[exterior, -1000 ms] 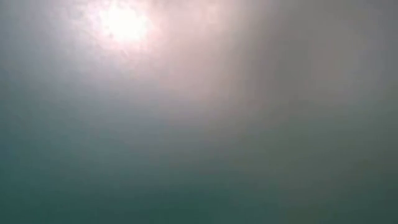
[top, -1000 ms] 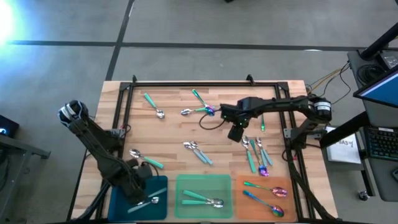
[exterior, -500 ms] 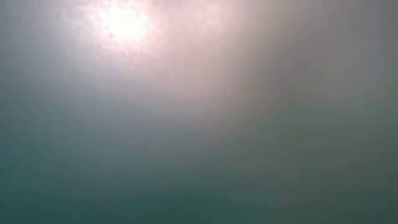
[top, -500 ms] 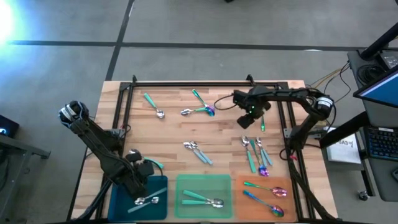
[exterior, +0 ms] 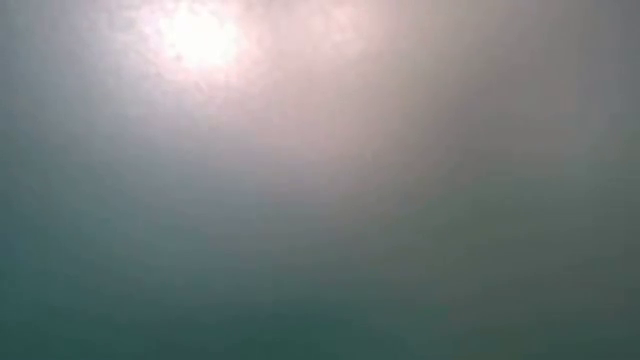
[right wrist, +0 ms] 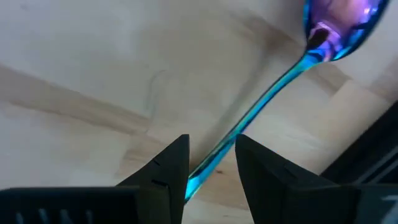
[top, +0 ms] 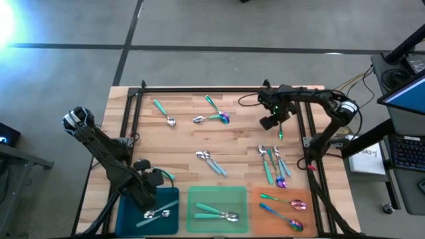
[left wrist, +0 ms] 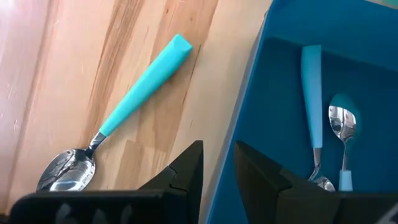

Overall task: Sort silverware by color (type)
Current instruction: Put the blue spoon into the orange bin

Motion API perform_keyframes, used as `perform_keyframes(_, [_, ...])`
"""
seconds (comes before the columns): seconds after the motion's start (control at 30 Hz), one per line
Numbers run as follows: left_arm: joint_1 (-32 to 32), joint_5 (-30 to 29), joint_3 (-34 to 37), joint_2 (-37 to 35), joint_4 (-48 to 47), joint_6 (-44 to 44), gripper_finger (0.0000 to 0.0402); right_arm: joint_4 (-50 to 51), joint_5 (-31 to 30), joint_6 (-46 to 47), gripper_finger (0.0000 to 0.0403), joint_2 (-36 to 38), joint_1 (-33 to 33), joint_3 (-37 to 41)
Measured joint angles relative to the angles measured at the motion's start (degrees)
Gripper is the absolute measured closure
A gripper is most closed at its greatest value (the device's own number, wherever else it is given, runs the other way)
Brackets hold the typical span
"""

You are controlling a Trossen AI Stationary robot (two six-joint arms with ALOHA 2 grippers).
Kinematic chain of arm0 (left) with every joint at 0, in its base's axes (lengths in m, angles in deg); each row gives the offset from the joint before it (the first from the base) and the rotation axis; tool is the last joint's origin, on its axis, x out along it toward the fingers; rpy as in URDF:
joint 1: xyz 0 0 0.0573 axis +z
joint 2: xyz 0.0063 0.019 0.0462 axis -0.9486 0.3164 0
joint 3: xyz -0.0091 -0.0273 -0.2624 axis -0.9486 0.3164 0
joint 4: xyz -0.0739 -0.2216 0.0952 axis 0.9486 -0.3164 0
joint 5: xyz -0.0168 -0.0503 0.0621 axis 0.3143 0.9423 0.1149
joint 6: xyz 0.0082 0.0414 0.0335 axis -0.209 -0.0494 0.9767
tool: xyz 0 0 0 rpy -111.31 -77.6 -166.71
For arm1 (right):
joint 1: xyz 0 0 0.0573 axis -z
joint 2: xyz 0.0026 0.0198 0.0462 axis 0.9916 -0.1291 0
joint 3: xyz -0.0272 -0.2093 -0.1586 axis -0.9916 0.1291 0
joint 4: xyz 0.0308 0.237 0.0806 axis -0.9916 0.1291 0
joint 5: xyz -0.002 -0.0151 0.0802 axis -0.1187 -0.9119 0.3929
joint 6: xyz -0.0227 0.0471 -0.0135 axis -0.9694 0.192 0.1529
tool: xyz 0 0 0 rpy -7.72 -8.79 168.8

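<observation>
Right wrist view: my right gripper has its fingers narrowly apart, straddling the thin handle of an iridescent spoon lying on the bench. Whether the pads already touch it I cannot tell. The purple bowl lies farther out, the blue-tinted handle end runs in between my fingertips. In the high view this gripper is near the bench's far right side, over that spoon.

I judge the spoon light, stiff and slick: polished metal, flat on wood, little height to catch. The handle is the place to take it, near mid-length so it hangs level; a pinch at the very tip would let it swing or slip.

My left gripper waits at the edge of the blue tray, fingers a small gap apart and empty, a teal spoon on the wood beside it and two blue spoons in the tray.
</observation>
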Motion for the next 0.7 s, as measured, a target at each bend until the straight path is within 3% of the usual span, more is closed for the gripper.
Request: perform_keyframes(0.7, [0.91, -1.42, 0.02, -0.79, -1.60, 3.18, 0.0328, -1.36, 0.27, -0.11, 0.0282, -1.32, 3.65, 3.15])
